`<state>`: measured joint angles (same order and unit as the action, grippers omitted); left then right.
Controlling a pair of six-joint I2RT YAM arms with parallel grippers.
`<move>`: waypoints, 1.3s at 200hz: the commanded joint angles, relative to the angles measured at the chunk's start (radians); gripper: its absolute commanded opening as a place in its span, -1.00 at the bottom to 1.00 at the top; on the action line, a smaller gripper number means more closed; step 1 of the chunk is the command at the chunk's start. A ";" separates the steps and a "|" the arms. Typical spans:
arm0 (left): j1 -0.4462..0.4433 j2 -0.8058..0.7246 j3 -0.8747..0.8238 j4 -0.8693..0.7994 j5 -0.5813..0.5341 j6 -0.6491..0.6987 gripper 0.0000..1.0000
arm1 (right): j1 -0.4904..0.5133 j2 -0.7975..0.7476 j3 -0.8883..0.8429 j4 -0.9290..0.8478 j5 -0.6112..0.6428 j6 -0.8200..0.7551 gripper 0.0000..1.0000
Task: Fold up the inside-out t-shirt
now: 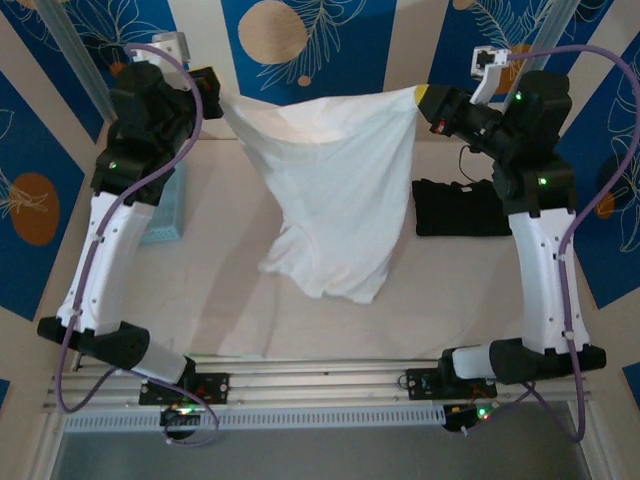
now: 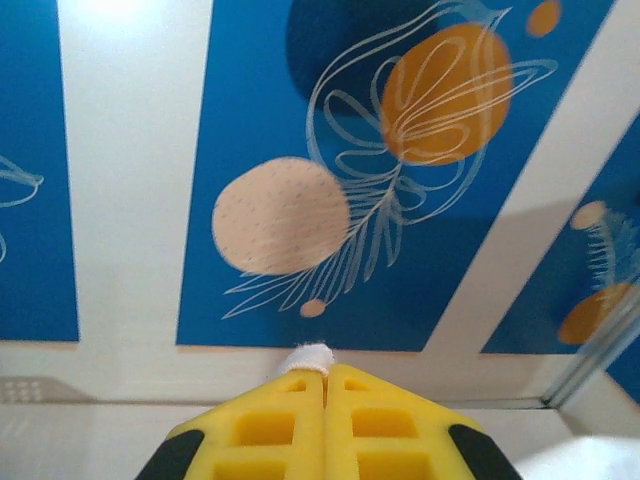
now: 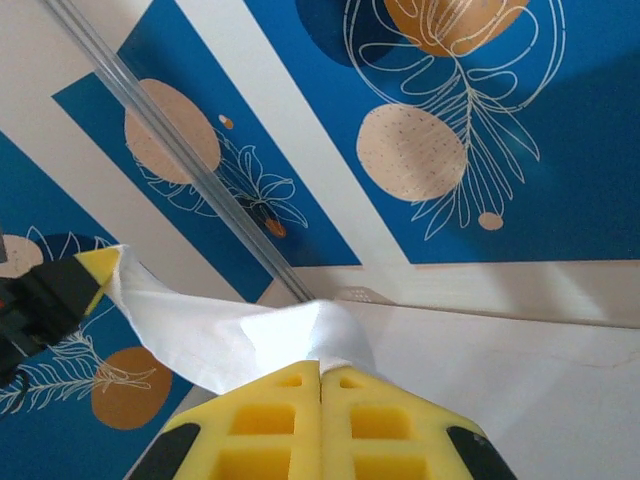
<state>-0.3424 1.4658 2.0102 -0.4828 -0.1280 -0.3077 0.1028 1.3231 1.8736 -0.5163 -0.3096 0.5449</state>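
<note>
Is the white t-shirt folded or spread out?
Not folded: the t-shirt hangs stretched between the left pincer and right pincer, both shut on its upper edge, its lower end draped on the table.

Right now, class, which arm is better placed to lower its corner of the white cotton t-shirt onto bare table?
Probably left: the left gripper holds the white cotton t-shirt over bare table, while the right gripper holds it near the black folded garment.

Robot lab cell: table [image 1: 300,330], aluminium rail [image 1: 320,372], blue printed backdrop panels [image 1: 350,40].
</note>
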 commanded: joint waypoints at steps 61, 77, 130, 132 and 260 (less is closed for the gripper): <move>0.010 -0.441 -0.679 0.129 0.255 -0.184 -1.00 | 0.227 -0.479 -0.886 0.029 0.208 -0.064 -1.00; 0.009 -0.420 -0.744 0.104 0.309 -0.206 -1.00 | 0.318 -0.478 -1.047 0.056 0.262 -0.057 -1.00; -0.001 -0.327 -0.787 0.056 0.422 -0.216 -1.00 | 0.569 -0.261 -1.136 0.076 0.513 -0.222 -0.30; -0.002 -0.326 -0.788 0.055 0.420 -0.213 -1.00 | 0.578 -0.255 -1.131 0.078 0.522 -0.236 -0.28; -0.007 -0.356 -0.826 0.029 0.383 -0.186 -1.00 | 0.836 0.218 -0.972 0.545 0.400 -0.494 0.23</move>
<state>-0.3435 1.1355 1.1954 -0.4515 0.2543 -0.5144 0.9241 1.5063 0.8780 -0.0685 0.1333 0.1055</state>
